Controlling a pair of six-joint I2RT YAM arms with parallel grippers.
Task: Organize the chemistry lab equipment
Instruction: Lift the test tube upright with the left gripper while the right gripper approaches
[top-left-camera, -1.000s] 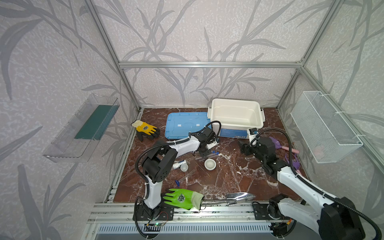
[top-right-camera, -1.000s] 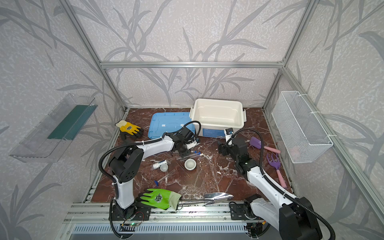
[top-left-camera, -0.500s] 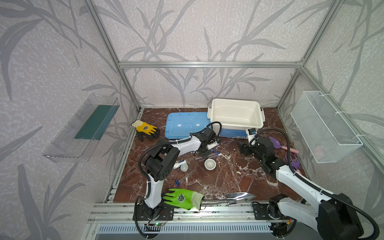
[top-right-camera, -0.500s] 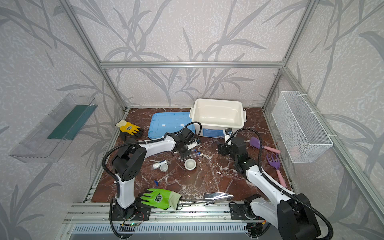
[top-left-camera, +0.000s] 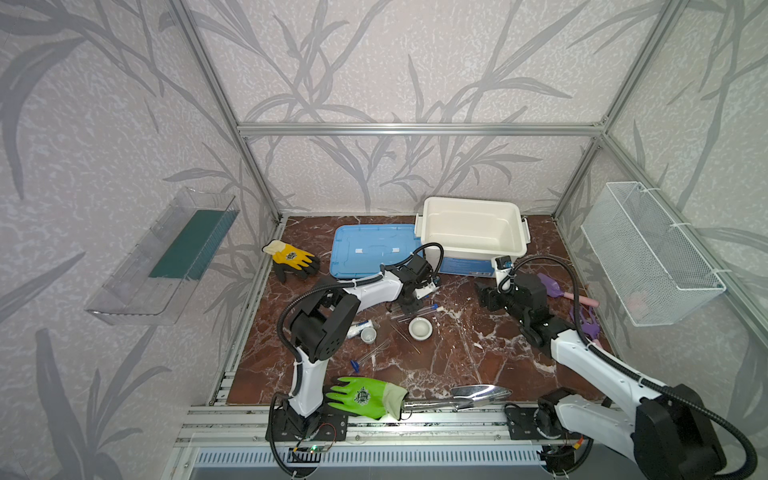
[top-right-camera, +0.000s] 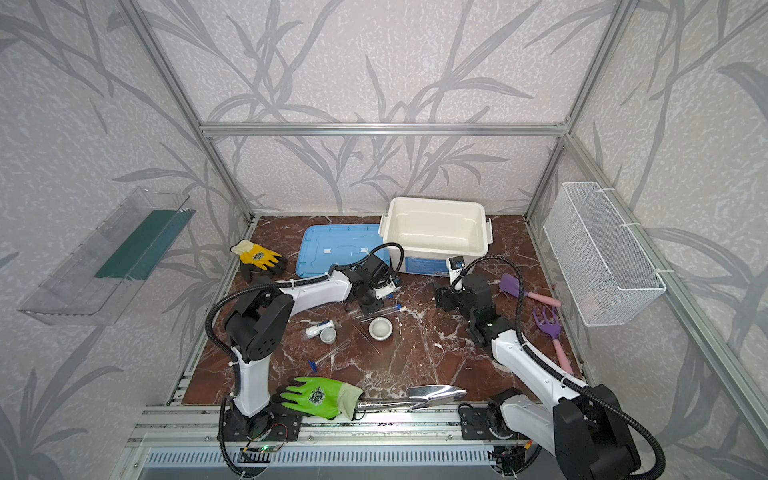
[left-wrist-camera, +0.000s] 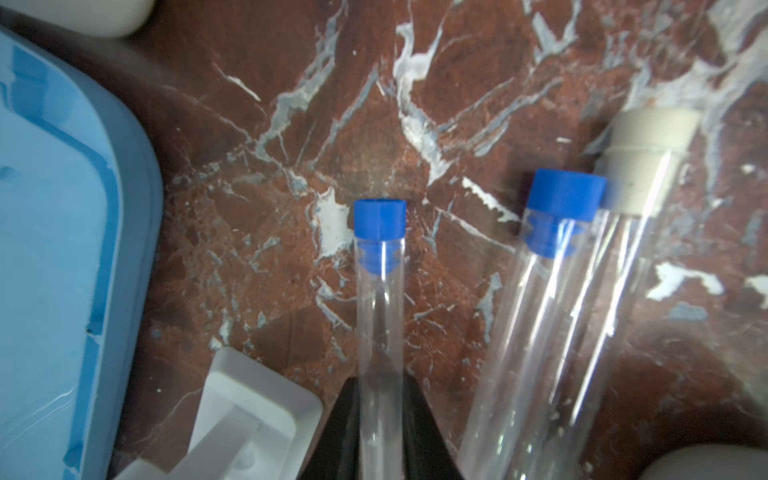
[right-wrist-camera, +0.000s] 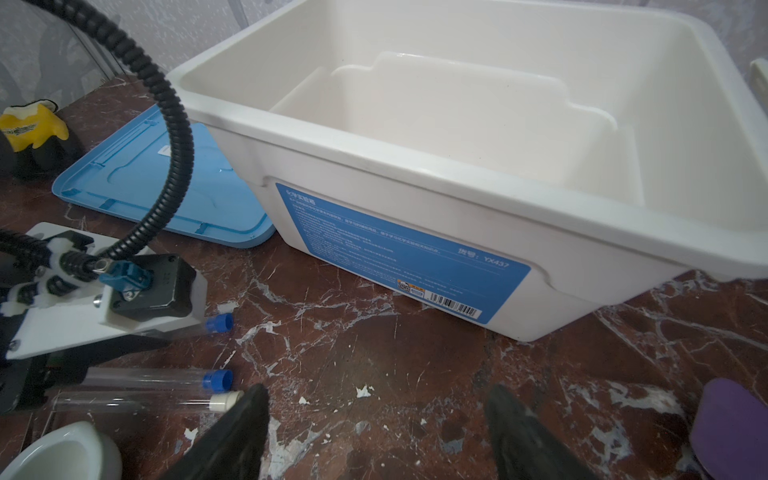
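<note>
Left end effector (left-wrist-camera: 380, 388) pinching clear blue-capped test tube (left-wrist-camera: 380, 291), black fingers pressing on both its sides; cap pointing away from end effector, over table (left-wrist-camera: 291, 124). Cannot tell whether tube is resting on table. Second blue-capped tube (left-wrist-camera: 548, 266) and white-capped tube (left-wrist-camera: 623, 232) lying side by side just beside it. White rack (left-wrist-camera: 249, 411) sitting close on other side, blue lid (left-wrist-camera: 62, 249) beyond. Right end effector (right-wrist-camera: 376, 415) hanging over table, spread wide, holding nothing; white bin (right-wrist-camera: 415, 232) standing ahead of it, small white bowl (right-wrist-camera: 62, 453) near its side.
</note>
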